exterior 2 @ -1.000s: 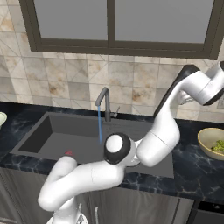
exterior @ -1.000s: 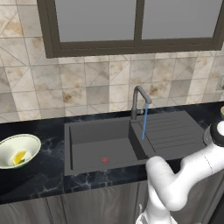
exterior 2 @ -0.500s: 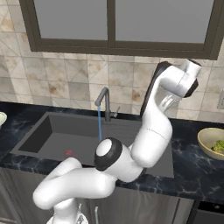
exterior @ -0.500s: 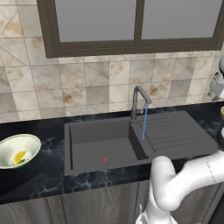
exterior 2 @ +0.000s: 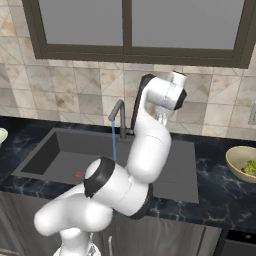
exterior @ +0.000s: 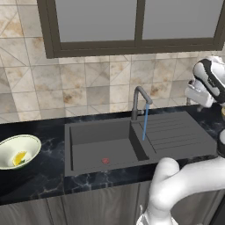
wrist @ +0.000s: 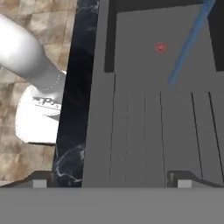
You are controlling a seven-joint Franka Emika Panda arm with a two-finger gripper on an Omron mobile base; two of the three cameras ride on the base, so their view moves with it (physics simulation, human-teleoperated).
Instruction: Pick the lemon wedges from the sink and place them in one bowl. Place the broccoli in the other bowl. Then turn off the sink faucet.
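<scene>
Black marble table (exterior: 39, 180) runs along the near edge, and both bowls sit on it, well apart, with the sink (exterior: 88, 132) between them.

1. Left bowl (exterior: 31, 141): holds the yellow lemon wedges (exterior: 18, 158) on its pale green inside. I cannot count them at this size.
2. Right bowl (exterior 2: 232, 160): holds a green knobbly piece, which I read as the broccoli (exterior 2: 250, 166).
3. Sink: no food is visible in the basin. The floor shows just the red spot (exterior: 105, 161). Judgement: both sorting steps are done.

Change over the last second: the arm has swung from the far right, on the right bowl's side, back toward the middle. The gripper (wrist: 109, 179) now hangs over the ribbed drainboard (exterior: 176, 132), looking down at it, with the water stream (exterior: 144, 123) ahead. Its jaws stand wide apart and carry nothing. Judgement: the broccoli drop is finished and the arm is heading for the last step.

4. Faucet (exterior: 138, 99): at the back of the sink, blue water running, so it is not yet off. The gripper is near it but not touching. I cannot make out the handle clearly, so I would confirm its position before closing in.

Beyond the faucet stand the tiled wall (exterior: 88, 83) and the window (exterior: 132, 22).
</scene>
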